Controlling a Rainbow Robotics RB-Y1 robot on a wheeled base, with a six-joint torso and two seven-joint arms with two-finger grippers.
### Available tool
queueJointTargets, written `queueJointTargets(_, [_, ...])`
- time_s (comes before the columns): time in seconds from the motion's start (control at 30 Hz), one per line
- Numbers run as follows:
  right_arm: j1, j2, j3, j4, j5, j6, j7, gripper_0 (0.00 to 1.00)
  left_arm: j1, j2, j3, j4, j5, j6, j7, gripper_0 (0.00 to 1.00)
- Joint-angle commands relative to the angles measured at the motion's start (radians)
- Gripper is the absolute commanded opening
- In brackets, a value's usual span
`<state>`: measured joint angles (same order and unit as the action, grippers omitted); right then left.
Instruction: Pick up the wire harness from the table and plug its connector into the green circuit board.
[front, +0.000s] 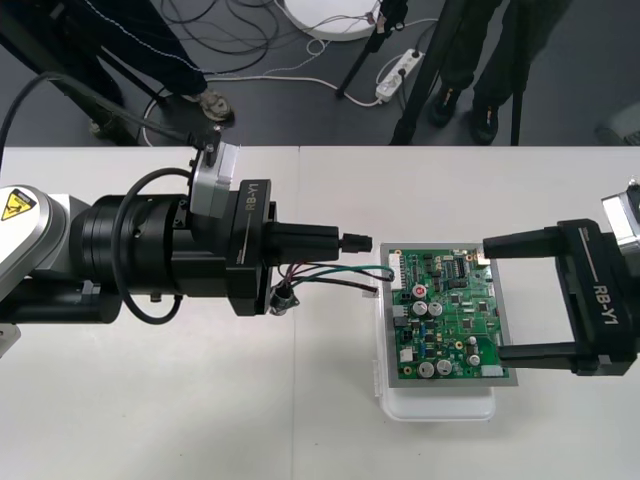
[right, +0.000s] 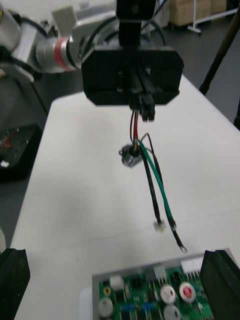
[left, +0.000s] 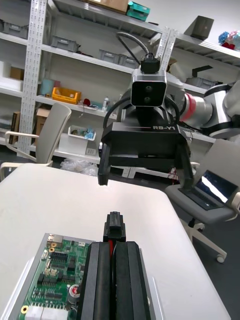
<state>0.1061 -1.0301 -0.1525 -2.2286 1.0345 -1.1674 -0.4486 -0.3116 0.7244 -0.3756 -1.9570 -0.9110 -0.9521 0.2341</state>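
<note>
My left gripper is shut on the wires just behind the harness's small black plug, which sticks out past the fingertips just left of the green circuit board. Red, black and green wires hang below it, with the round metal socket dangling under the gripper. In the right wrist view the plug, wires and socket hang above the table short of the board. In the left wrist view the plug sits just past my fingertips. My right gripper stands open, its fingers straddling the board's right side.
The board rests on a white base right of the table's middle. The right gripper faces the left one across the board. Bare table lies in front of and behind the board.
</note>
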Motion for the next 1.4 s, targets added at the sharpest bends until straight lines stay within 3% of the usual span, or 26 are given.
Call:
queueJointTargets(0.03, [0.014, -0.033, -0.09, -0.002, 0.081, -0.084, -0.105, 1.0, 0.045, 0.003, 0.037, 0.003, 0.023, -0.073, -0.093, 0.0])
queueJointTargets(0.77, [-0.029, -0.033, -0.093, -0.109, 0.636, -0.362, -0.183, 1.0, 0.068, -0.119, 0.067, 0.302, 0.034, -0.353, -0.358, 0.0])
queueJointTargets(1.4, [-0.181, -0.03, 0.209, -0.074, 0.963, -0.403, -0.248, 1.0, 0.065, -0.2, 0.05, 0.471, -0.103, -0.419, -0.504, 0.0])
